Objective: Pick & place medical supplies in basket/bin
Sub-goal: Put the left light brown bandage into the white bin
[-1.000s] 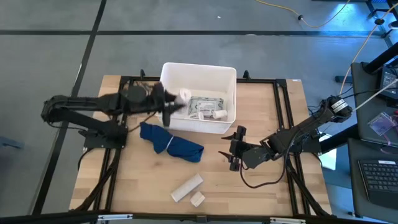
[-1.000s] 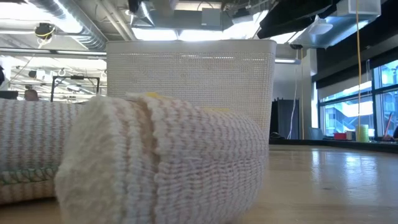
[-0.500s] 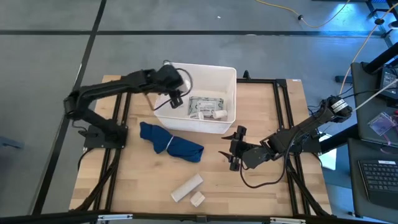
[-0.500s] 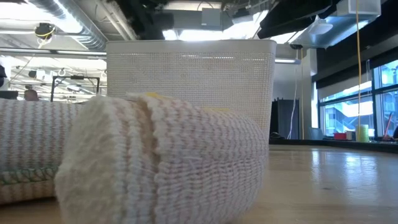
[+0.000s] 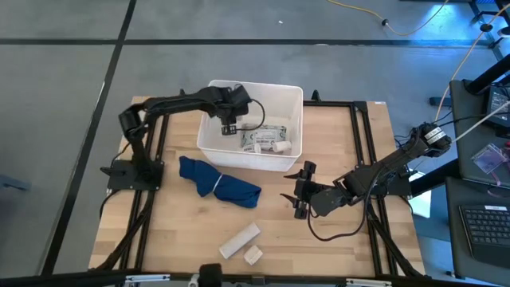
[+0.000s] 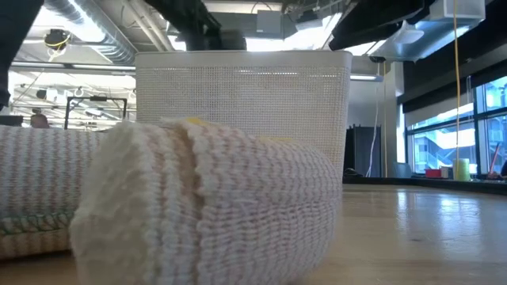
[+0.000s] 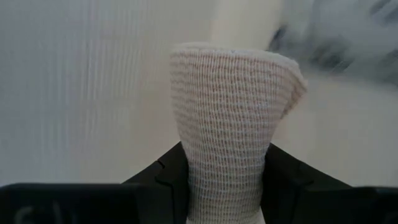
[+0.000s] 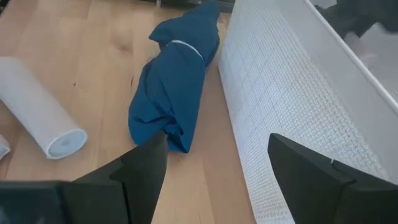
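My left gripper (image 5: pixel 229 126) reaches over the white bin's left part and is shut on a beige woven bandage roll (image 7: pixel 227 118). The bin (image 5: pixel 291 100) stands at the table's far middle, with a grey dotted packet (image 5: pixel 263 135) and small white items lying on its floor. Two more pale rolls (image 5: pixel 241 239) lie on the table near the near edge and fill the low view (image 6: pixel 206 206). My right gripper (image 5: pixel 302 190) waits open on the table's right half, near the bin's near right corner. My left gripper pinches the bandage roll between its two fingers (image 7: pixel 165 180), one on each side of the lower end (image 7: pixel 224 186). The roll sticks out lengthwise past the fingers, its free end (image 7: pixel 249 59) inside the bin. Whether that end touches the bin's floor I cannot tell.
A dark blue bundled cloth (image 5: pixel 219 182) lies in front of the bin's near wall (image 8: pixel 280 106) and shows in the right wrist view (image 8: pixel 174 93) beside a white roll (image 8: pixel 43 121). Black frame rails run along the table's left and right sides. Bare wood lies near the right gripper.
My left arm has swung from the bin's near left corner down over the rim and into the bin's left part, carrying the roll. The right arm has kept still.
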`<move>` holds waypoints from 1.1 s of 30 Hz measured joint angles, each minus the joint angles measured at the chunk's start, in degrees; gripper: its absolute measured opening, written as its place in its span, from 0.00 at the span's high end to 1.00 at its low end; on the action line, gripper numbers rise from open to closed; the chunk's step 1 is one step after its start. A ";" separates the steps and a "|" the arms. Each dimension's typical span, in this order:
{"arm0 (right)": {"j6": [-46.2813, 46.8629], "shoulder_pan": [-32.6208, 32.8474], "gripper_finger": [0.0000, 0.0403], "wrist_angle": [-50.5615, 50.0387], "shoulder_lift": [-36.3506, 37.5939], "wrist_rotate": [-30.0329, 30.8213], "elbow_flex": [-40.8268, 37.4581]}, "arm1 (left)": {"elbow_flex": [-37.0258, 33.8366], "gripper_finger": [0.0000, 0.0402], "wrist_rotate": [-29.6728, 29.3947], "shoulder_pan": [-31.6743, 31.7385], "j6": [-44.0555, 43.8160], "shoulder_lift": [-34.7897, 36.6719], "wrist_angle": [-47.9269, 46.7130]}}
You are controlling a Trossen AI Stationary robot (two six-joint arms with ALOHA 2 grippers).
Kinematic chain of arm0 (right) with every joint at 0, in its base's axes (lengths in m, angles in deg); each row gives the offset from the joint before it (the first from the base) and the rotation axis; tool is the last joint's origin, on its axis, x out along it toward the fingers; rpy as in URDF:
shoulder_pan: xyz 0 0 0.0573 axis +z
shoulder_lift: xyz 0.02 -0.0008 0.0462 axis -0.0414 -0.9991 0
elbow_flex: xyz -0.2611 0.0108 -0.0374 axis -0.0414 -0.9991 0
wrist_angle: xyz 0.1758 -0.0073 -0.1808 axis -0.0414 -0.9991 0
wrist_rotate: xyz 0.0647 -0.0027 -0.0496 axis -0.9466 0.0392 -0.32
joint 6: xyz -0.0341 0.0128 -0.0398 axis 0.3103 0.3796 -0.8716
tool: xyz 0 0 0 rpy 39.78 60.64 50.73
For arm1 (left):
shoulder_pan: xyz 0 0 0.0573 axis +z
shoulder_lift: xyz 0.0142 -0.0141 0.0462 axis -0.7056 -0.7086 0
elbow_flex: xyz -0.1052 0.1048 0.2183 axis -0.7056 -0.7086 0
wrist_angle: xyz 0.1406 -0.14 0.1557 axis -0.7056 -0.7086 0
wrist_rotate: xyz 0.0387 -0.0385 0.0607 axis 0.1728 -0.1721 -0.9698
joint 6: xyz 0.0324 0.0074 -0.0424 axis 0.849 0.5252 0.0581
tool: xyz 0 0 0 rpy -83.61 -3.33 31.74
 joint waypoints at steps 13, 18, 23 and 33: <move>-0.17 -1.13 0.31 -1.78 -2.91 0.06 0.00 | 0.00 0.58 -7.75 -0.04 3.04 -5.52 -1.74; 0.10 -1.39 0.31 -1.75 -2.91 0.06 0.00 | 0.11 0.51 -8.58 -0.24 1.50 -4.81 -1.76; 0.15 -1.40 0.31 -1.70 -2.91 -1.50 0.00 | 1.46 0.47 -9.34 -0.36 0.83 -3.77 -2.35; 0.92 -1.38 0.31 -2.10 -2.91 -2.01 0.00 | 11.62 0.47 -9.51 -2.25 0.18 -1.15 -11.98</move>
